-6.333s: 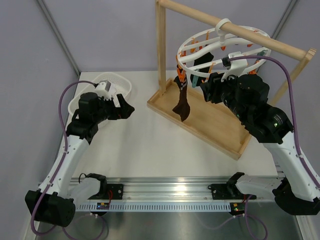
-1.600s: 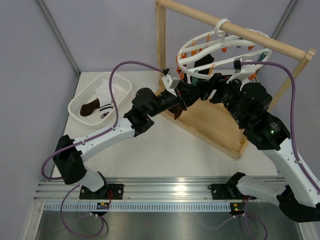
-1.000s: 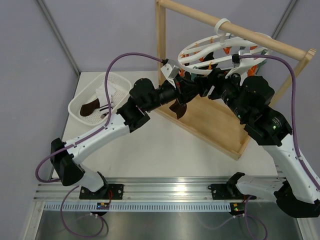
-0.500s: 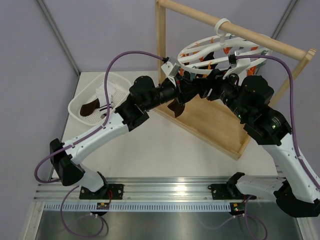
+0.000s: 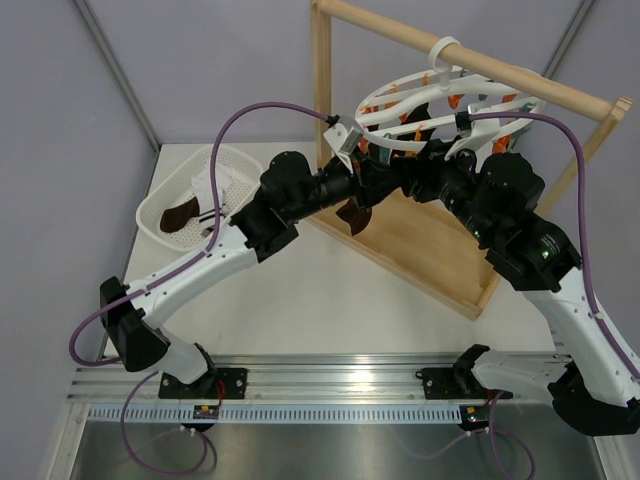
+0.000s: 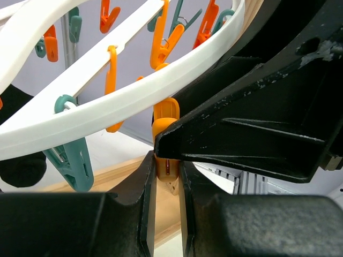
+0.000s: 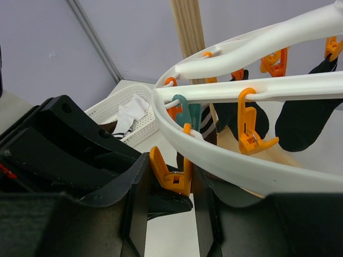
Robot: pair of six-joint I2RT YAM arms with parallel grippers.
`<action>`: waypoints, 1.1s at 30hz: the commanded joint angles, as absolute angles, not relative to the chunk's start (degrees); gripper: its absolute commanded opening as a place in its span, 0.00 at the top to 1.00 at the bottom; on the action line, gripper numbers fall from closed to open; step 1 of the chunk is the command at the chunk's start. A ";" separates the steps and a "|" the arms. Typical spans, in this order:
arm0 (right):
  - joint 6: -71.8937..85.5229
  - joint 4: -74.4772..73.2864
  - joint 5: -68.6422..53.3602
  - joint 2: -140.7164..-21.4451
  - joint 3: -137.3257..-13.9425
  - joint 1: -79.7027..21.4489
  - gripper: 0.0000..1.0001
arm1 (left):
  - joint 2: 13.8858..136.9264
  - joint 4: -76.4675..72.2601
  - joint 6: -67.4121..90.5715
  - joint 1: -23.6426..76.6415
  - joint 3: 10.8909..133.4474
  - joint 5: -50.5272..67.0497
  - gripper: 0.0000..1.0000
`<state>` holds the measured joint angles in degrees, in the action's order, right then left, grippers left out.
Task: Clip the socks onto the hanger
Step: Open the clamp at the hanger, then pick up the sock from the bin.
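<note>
The white ring hanger hangs by its hook from the wooden bar, and both grippers meet under its near-left rim. In the left wrist view my left gripper has its jaws narrowly apart, pinching the lower end of an orange clip under the ring. No sock shows between them. My right gripper presses both fingers against the same orange clip's spread handles. A dark sock dangles below the left gripper; what holds it is hidden. Black socks hang from far clips.
A white mesh basket at the back left holds a brown sock and a white sock. The wooden stand's tray base lies beneath the hanger, with an upright post at its left. Teal and orange clips dangle round the ring.
The right gripper's jaws have closed in onto the orange clip's handles. The left arm has moved up and across to the hanger and its gripper has closed, and the ring has barely shifted.
</note>
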<state>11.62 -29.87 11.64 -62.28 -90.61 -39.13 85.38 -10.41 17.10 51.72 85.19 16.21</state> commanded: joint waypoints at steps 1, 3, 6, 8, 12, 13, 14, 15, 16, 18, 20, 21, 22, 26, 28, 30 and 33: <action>10.72 -23.73 13.01 -61.70 -90.44 -38.76 0.73 | 86.66 -6.68 17.49 52.12 86.22 18.63 0.99; 10.90 -23.47 13.53 -61.44 -89.74 -38.67 0.77 | 86.40 -6.33 17.40 52.12 85.78 18.63 0.94; 10.90 -23.55 14.59 -61.08 -89.21 -38.67 0.85 | 85.43 -6.24 17.14 52.12 84.64 18.55 0.69; 11.16 -23.73 15.72 -60.91 -88.86 -38.76 0.92 | 84.64 -6.07 16.96 52.12 83.67 18.19 0.56; 12.21 -23.73 17.14 -60.03 -87.46 -38.67 0.96 | 82.45 -4.66 16.79 52.03 81.92 16.00 0.31; 12.65 -23.56 17.66 -59.68 -87.10 -38.67 0.97 | 81.40 -4.14 16.79 51.94 81.57 14.95 0.23; 13.09 -23.64 18.10 -59.50 -86.75 -38.67 0.99 | 80.95 -3.70 16.79 51.86 81.39 14.59 0.20; 13.97 -23.64 18.98 -59.33 -86.14 -38.67 1.00 | 80.43 -2.82 17.22 51.51 80.60 14.15 0.17; 14.67 -23.64 20.12 -58.98 -85.35 -38.76 1.00 | 79.38 -2.12 17.92 50.98 79.81 13.28 0.14; 16.07 -23.64 21.00 -58.54 -84.56 -38.67 1.00 | 78.14 -1.59 18.54 50.28 78.85 13.01 0.14; 17.22 -23.64 22.14 -58.27 -83.59 -38.76 1.00 | 76.13 -0.97 19.16 49.23 77.88 12.40 0.14; 18.18 -23.64 22.41 -57.84 -83.41 -38.76 1.00 | 75.42 -0.62 19.42 48.96 76.91 11.78 0.14; 18.80 -23.73 22.59 -57.66 -83.23 -38.67 1.00 | 74.71 -0.18 19.42 48.69 76.47 10.21 0.14; 21.97 -24.34 25.04 -57.39 -82.44 -38.76 1.00 | 71.72 7.26 19.25 46.42 76.38 3.44 0.13; 24.34 -23.56 25.75 -56.87 -81.13 -38.76 1.00 | 70.49 9.74 19.60 44.23 76.03 0.37 0.12; 26.27 -22.77 25.49 -56.69 -80.42 -38.85 1.00 | 69.53 13.00 21.17 41.94 75.33 -1.84 0.12; 27.68 -22.24 25.14 -56.78 -80.16 -38.76 1.00 | 68.82 16.51 24.16 36.05 73.66 -0.27 0.12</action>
